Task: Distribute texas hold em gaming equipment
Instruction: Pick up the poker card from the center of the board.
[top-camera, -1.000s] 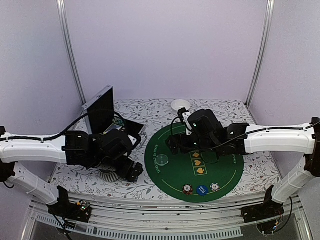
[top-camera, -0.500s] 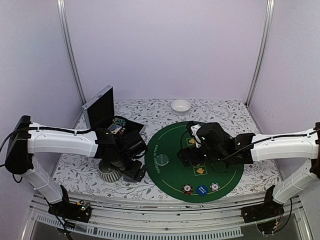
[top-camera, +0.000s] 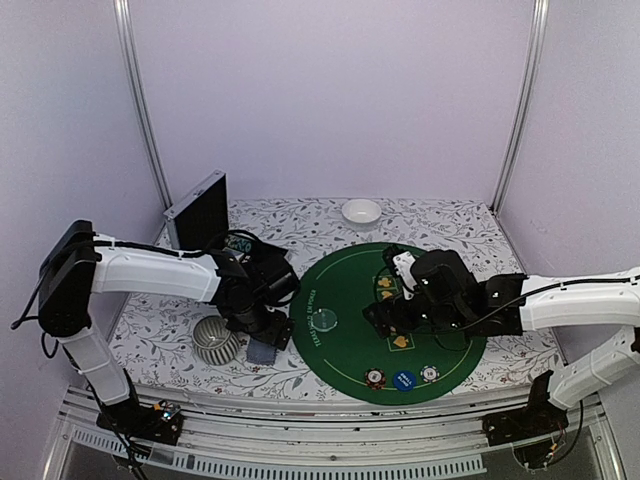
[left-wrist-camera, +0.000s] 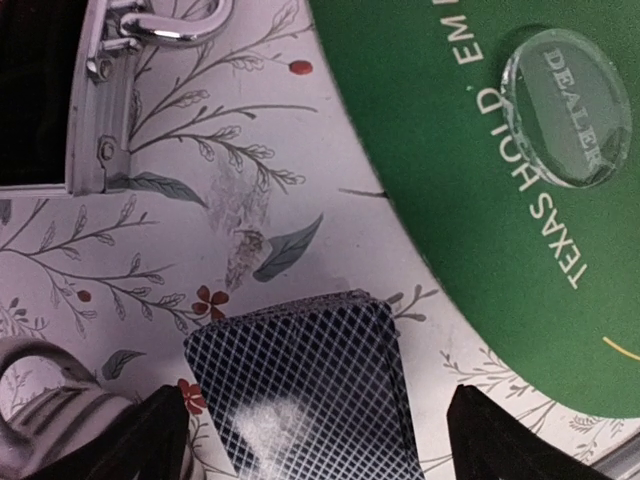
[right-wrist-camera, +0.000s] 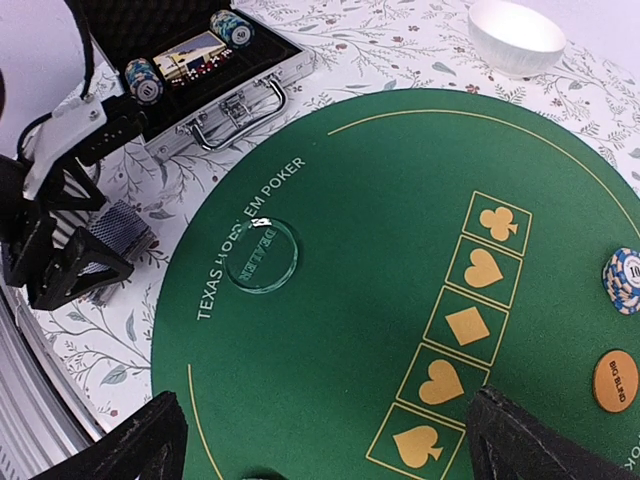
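Observation:
A deck of playing cards (left-wrist-camera: 300, 385) with dark cross-hatched backs lies on the floral tablecloth, just left of the green poker mat (left-wrist-camera: 430, 150). My left gripper (left-wrist-camera: 320, 450) stands open astride the deck, with a gap on each side; from above it (top-camera: 264, 334) sits right over the deck (top-camera: 262, 351). A clear dealer button (left-wrist-camera: 568, 105) (right-wrist-camera: 262, 255) rests on the mat's left part. My right gripper (right-wrist-camera: 330, 440) hangs open and empty above the mat (right-wrist-camera: 350, 350). Reddish-brown (top-camera: 375, 379), blue (top-camera: 404, 380) and white (top-camera: 430, 374) chips lie at the mat's near edge.
An open metal case (right-wrist-camera: 200, 60) holding chips and cards stands at the back left. The ribbed grey mug (top-camera: 216, 341) lies left of the deck. A small white bowl (top-camera: 361, 211) is at the back. A blue-white chip (right-wrist-camera: 625, 280) and an orange button (right-wrist-camera: 615, 380) lie on the mat.
My left arm has stretched right, bringing its gripper from the mug down over the deck; the mug now shows. The right arm has drawn back toward the near right over the mat.

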